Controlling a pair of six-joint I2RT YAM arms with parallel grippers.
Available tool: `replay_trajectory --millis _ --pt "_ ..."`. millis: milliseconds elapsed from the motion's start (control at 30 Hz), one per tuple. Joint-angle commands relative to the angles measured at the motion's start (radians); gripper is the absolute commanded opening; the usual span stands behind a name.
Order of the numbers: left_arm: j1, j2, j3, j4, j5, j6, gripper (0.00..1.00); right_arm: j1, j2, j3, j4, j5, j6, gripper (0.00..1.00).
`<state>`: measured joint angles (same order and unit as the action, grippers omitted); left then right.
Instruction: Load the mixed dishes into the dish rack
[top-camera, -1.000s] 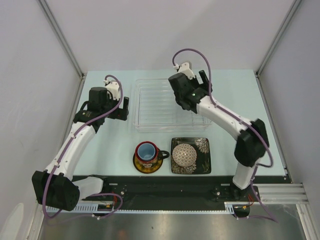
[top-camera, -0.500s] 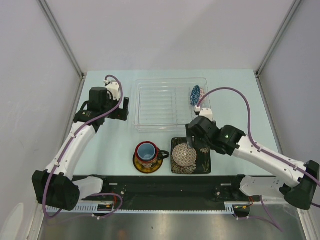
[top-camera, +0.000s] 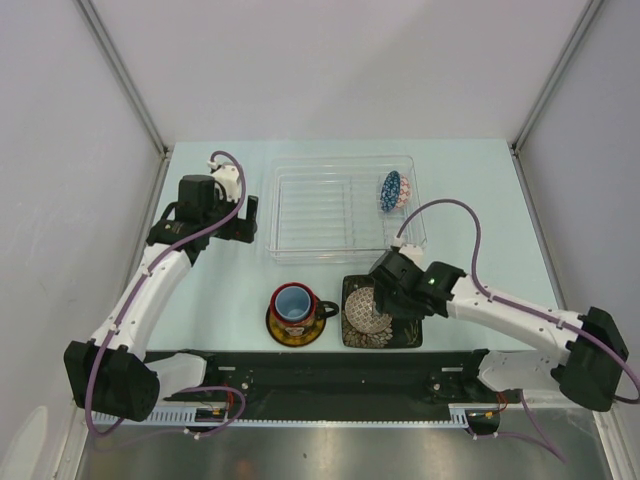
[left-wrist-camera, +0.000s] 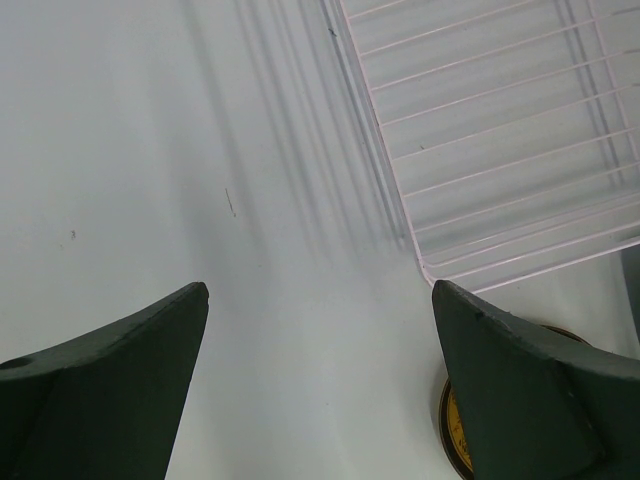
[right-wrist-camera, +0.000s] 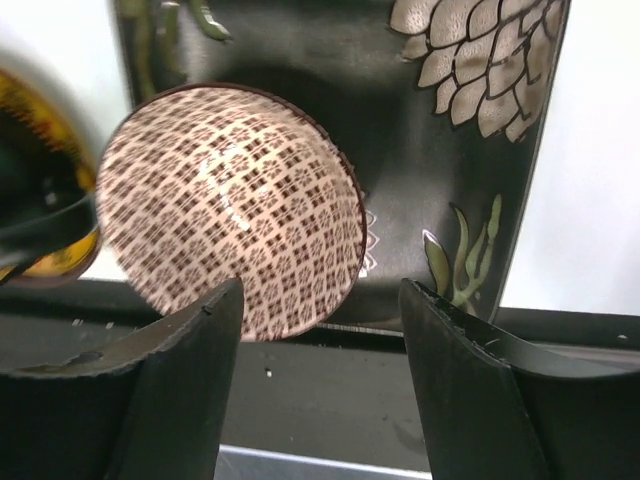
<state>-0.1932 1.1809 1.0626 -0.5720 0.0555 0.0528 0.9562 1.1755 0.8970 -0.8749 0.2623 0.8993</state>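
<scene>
The see-through dish rack (top-camera: 330, 215) (left-wrist-camera: 500, 130) lies at the table's middle back. A small blue-patterned bowl (top-camera: 390, 190) stands on edge in its right end. In front, a red mug (top-camera: 294, 304), light blue inside, sits on the yellow saucer (top-camera: 296, 331) (left-wrist-camera: 455, 440) (right-wrist-camera: 22, 112). A pale brown-patterned bowl (top-camera: 362, 310) (right-wrist-camera: 230, 205) rests on the square black flowered plate (top-camera: 402, 322) (right-wrist-camera: 450, 150). My right gripper (top-camera: 384, 298) (right-wrist-camera: 320, 290) hovers open over that bowl's right rim, gripping nothing. My left gripper (top-camera: 247, 216) (left-wrist-camera: 320, 300) is open and empty, left of the rack.
A black base strip (top-camera: 330, 375) runs along the near edge just below the plate and saucer. Grey walls close in the table on the left, back and right.
My right arm swung from the rack's right end down to the front plate, leaving the blue-patterned bowl in the rack. Its jaws have narrowed. The left arm has not moved.
</scene>
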Motion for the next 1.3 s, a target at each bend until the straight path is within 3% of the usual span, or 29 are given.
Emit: replay_trajectory --millis 0,200,400,700,733,933,1033,1267 --pt "0.008 -0.009 0.037 0.008 0.0 -0.01 0.99 0.003 0.065 -0.038 0.088 -0.009 0.075 0.67" --pt "0.006 -0.012 0.02 0.015 -0.008 -0.005 0.99 -0.014 0.137 -0.078 0.154 -0.026 0.069 0.63" --pt "0.006 -0.003 0.019 0.023 -0.002 -0.01 0.99 -0.05 0.167 -0.081 0.183 -0.052 0.056 0.48" --pt "0.006 -0.01 0.025 0.02 -0.003 -0.005 0.99 -0.056 0.153 -0.081 0.166 -0.041 0.069 0.1" --pt "0.006 -0.01 0.027 0.017 -0.002 -0.005 0.99 -0.056 0.136 -0.081 0.165 -0.034 0.07 0.0" --pt "0.006 -0.024 0.019 0.015 -0.005 -0.004 0.99 -0.04 0.01 -0.015 0.053 0.111 0.038 0.0" --pt "0.008 -0.024 0.014 0.018 -0.005 -0.005 0.99 -0.018 -0.023 0.121 -0.137 0.252 -0.005 0.0" --pt "0.006 -0.023 0.019 0.018 0.001 -0.013 0.99 0.026 0.081 0.509 -0.389 0.636 -0.117 0.0"
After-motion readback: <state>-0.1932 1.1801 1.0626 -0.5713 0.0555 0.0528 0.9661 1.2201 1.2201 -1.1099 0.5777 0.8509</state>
